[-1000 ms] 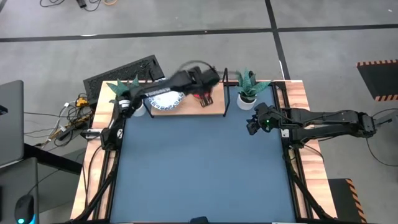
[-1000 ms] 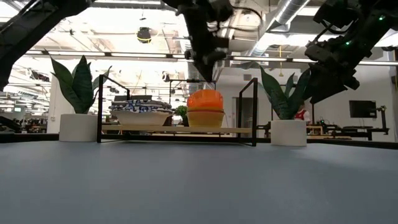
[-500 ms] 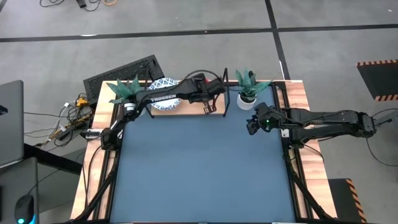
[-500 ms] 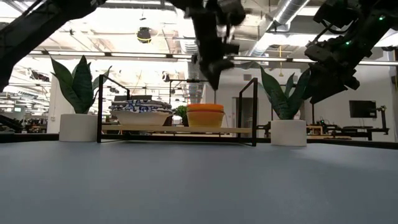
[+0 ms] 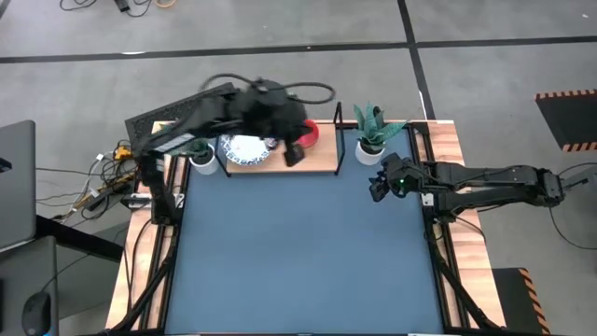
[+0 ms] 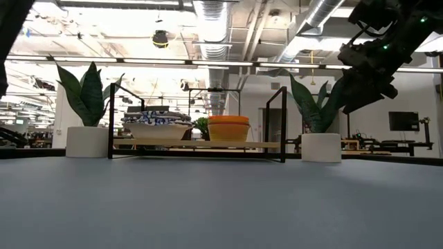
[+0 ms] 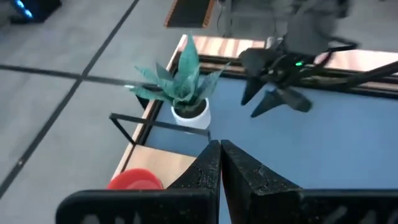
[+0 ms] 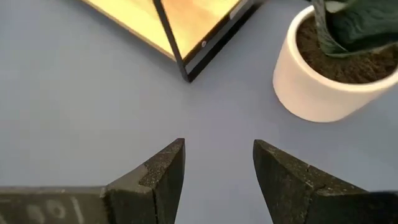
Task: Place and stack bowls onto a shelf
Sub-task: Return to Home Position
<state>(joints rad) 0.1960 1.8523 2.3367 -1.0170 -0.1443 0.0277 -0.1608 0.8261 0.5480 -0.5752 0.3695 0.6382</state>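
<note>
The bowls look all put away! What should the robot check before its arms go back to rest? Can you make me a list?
1. Does the coloured bowl stack sit level on the shelf? Ok.
2. Are the patterned bowls stacked on the shelf too? Ok.
3. Is the left gripper empty? Ok: jaws shut, nothing held.
4. Is the right gripper empty? Ok: jaws open, above the table by the plant pot.
5. Are all four coloured bowls in the stack? Cannot tell: only the top ones show.
</note>
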